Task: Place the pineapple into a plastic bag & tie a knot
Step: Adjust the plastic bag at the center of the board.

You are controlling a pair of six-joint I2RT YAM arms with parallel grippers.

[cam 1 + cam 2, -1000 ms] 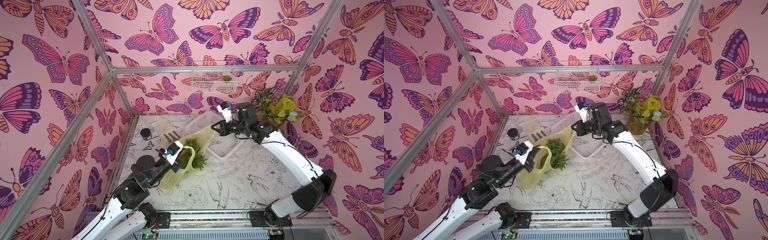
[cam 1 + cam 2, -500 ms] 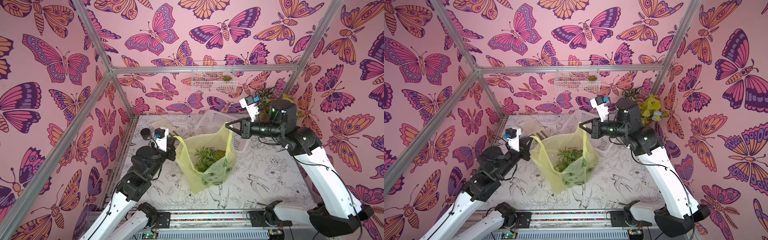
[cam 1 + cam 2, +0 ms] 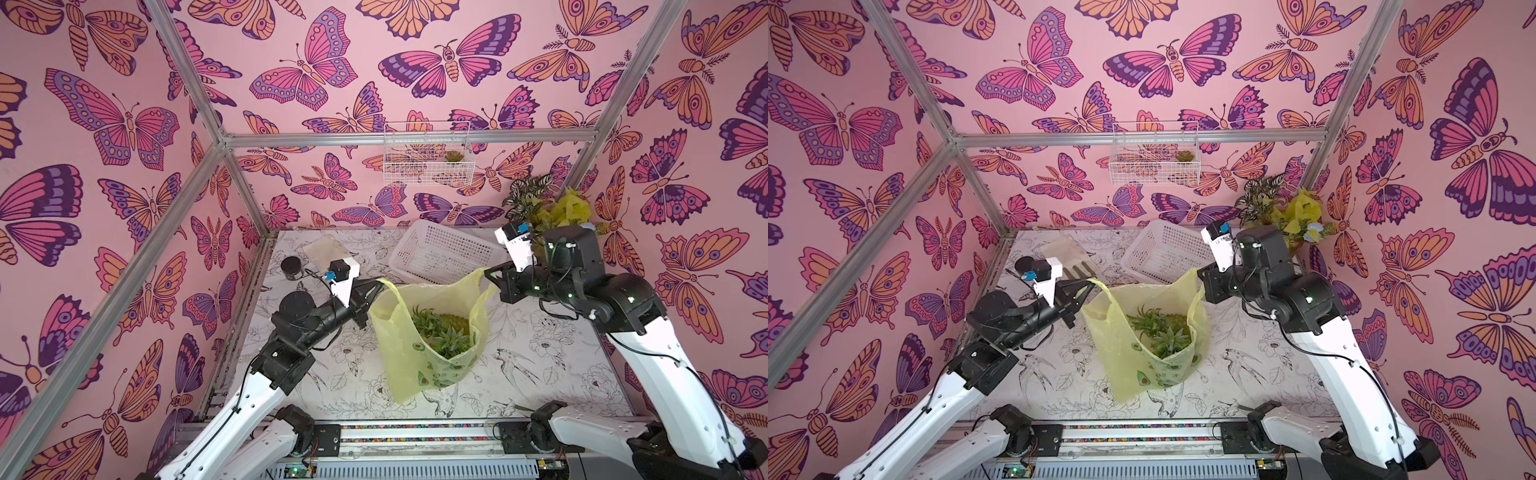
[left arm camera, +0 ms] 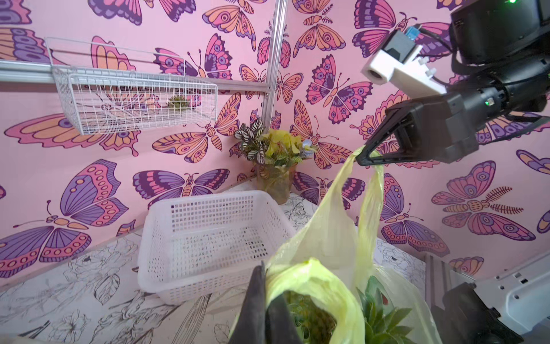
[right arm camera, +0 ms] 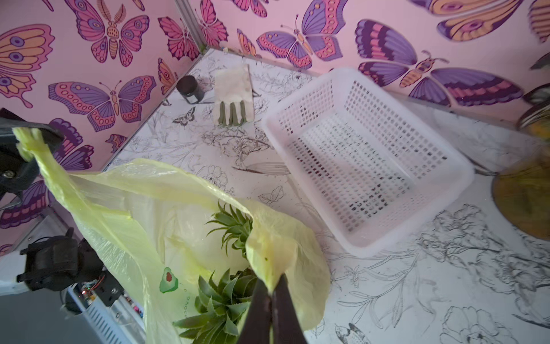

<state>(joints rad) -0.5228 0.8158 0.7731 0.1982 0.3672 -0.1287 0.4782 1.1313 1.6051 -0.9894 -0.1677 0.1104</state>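
Pineapple [image 3: 446, 332] sat in the plastic bag [image 3: 401, 353], stretched open between left claw [image 3: 379, 283] and right claw [image 3: 487, 273], each clamped shut on the bag's plastic.

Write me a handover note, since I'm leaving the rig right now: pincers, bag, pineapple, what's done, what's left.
Left pincer: shut on one handle of the plastic bag.
Right pincer: shut on the other handle. The bag's mouth is held open between the two.
Pineapple: inside the bag, leaves showing.
Done: bagging.
Left: bring the handles together and tie them off.
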